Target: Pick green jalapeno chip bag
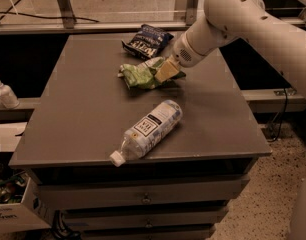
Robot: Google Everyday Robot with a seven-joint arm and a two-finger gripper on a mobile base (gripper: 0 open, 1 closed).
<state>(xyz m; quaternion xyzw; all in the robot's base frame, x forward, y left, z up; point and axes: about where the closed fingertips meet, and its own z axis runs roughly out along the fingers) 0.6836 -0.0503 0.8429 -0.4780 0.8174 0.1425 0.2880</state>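
The green jalapeno chip bag (141, 75) lies crinkled on the dark table top (88, 114), at the back middle. My gripper (166, 70) comes down from the upper right on the white arm (233, 19). Its tan tip rests on the right end of the green bag and covers part of it. The bag's left end lies on the table.
A dark blue chip bag (145, 40) lies just behind the green bag, near the table's far edge. A clear plastic bottle with a white label (148, 129) lies on its side towards the front edge. A pump bottle (4, 92) stands on a ledge to the left.
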